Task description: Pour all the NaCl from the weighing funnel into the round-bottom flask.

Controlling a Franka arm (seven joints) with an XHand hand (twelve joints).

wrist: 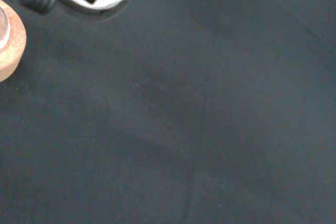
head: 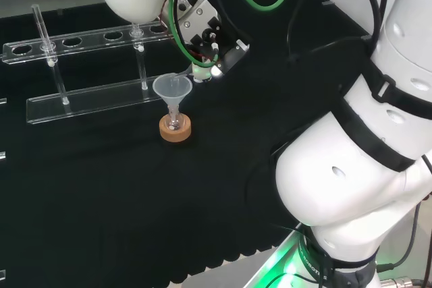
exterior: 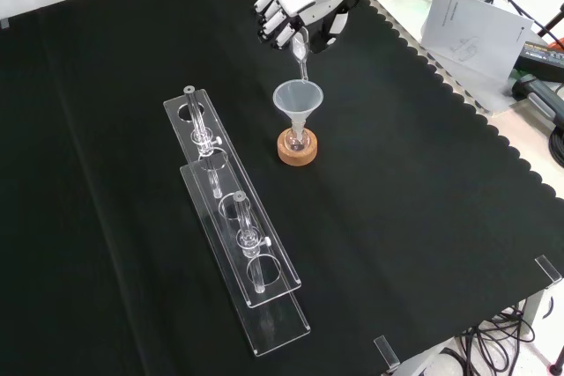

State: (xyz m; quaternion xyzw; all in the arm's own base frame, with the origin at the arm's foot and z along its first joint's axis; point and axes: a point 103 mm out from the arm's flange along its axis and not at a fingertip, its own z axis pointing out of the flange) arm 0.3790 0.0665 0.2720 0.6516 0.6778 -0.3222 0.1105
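The hand (exterior: 304,2), fingers curled around the weighing funnel (exterior: 300,48), holds it tilted steeply, spout down, directly above the wide funnel (exterior: 298,99) in the flask (exterior: 297,140), mid-bench.

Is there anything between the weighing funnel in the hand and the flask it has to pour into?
Nothing blocks it. The hand holds the weighing funnel tilted, spout down, just over a clear funnel seated in the flask on its cork ring. That funnel is the path in, not an obstacle.
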